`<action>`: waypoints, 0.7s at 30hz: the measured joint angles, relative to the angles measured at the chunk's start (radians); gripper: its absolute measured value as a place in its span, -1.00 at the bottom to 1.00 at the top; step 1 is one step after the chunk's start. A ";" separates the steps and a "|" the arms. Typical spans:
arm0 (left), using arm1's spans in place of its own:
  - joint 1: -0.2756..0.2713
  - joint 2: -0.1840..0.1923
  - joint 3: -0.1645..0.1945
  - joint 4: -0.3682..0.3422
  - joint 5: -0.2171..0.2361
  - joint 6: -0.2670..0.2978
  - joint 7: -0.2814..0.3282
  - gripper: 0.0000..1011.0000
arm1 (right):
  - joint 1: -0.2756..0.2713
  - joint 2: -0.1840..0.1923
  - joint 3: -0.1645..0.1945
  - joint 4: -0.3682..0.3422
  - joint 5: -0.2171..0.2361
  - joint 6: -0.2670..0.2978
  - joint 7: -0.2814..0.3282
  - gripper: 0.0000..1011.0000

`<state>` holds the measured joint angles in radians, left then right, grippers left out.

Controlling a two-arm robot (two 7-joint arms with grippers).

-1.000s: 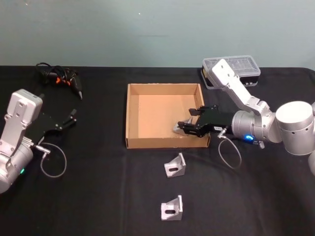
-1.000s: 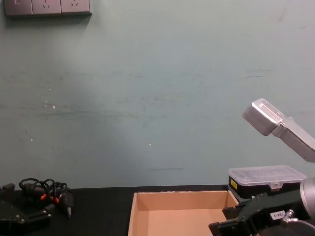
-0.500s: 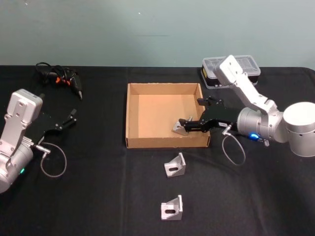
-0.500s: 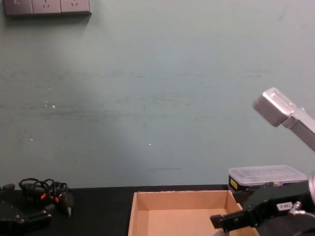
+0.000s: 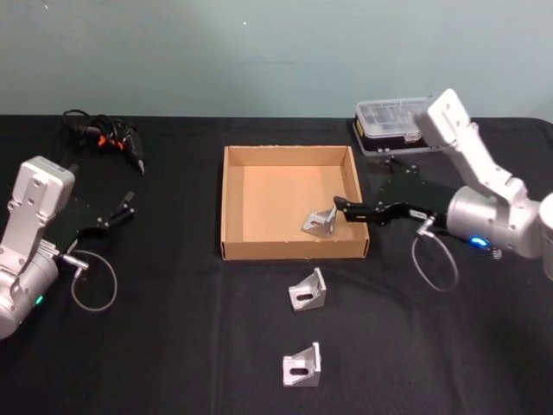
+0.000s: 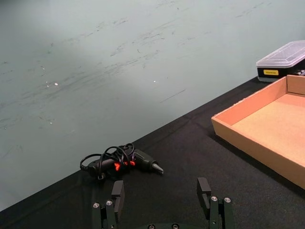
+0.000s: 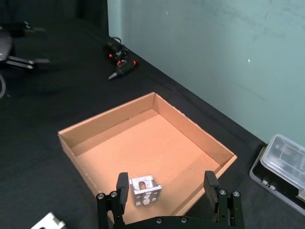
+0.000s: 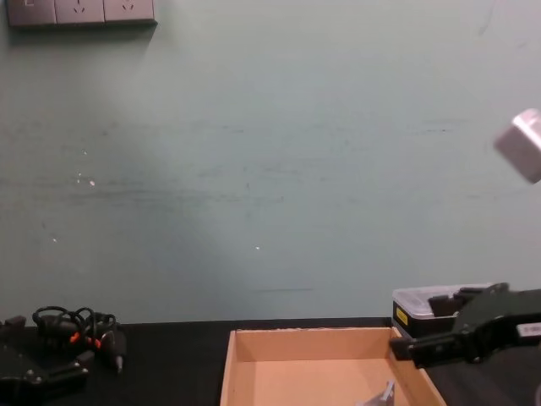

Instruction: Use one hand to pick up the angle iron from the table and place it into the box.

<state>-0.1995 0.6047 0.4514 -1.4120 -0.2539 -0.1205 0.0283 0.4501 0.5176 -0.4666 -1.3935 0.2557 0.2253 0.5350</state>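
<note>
One silver angle iron (image 5: 320, 223) lies inside the tan cardboard box (image 5: 232, 199), near its right front corner. The right wrist view looks down on the same angle iron (image 7: 144, 190) on the box floor (image 7: 143, 143). My right gripper (image 5: 340, 207) is open and empty, just right of that piece, above the box's right wall. Two more angle irons rest on the black table (image 5: 173, 346) in front of the box, one near it (image 5: 308, 291) and one closer to me (image 5: 301, 366). My left gripper (image 5: 125, 207) is parked open at the far left.
A clear-lidded plastic case (image 5: 404, 121) sits behind the right arm. A tangle of black cables with red marks (image 5: 102, 134) lies at the back left. A wall rises right behind the table's far edge.
My right gripper has opened and let go of the angle iron, which now lies in the box. The right arm has drawn back to the right. The left arm has not moved.
</note>
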 joint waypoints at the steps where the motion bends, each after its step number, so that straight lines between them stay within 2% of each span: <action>1: 0.000 0.000 0.000 0.000 0.000 0.000 0.000 0.98 | -0.009 0.008 0.006 -0.015 0.006 -0.002 0.001 0.98; 7: 0.000 0.000 0.000 0.000 0.000 0.000 0.000 0.98 | -0.089 0.084 0.056 -0.142 0.046 -0.015 0.011 0.98; 10: 0.000 0.000 0.000 0.000 0.000 0.000 0.000 0.98 | -0.116 0.113 0.071 -0.185 0.066 -0.019 0.025 0.98; 13: 0.000 0.000 0.000 0.000 0.000 0.000 0.000 0.98 | -0.154 0.160 0.087 -0.248 0.094 -0.028 0.049 0.98; 16: 0.000 0.000 0.000 0.000 0.000 0.000 0.000 0.98 | -0.177 0.196 0.091 -0.288 0.119 -0.033 0.077 0.98; 17: 0.000 0.000 0.000 0.000 0.000 0.000 0.000 0.98 | -0.177 0.196 0.091 -0.288 0.119 -0.033 0.077 0.98; 20: 0.000 0.000 0.000 0.000 0.000 0.000 0.000 0.98 | -0.192 0.230 0.084 -0.321 0.142 -0.033 0.117 0.98; 21: 0.000 0.000 0.000 0.000 0.000 0.000 0.000 0.98 | -0.194 0.248 0.073 -0.333 0.152 -0.033 0.147 0.98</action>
<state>-0.1995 0.6047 0.4513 -1.4120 -0.2539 -0.1205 0.0283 0.2564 0.7652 -0.3935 -1.7264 0.4077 0.1927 0.6818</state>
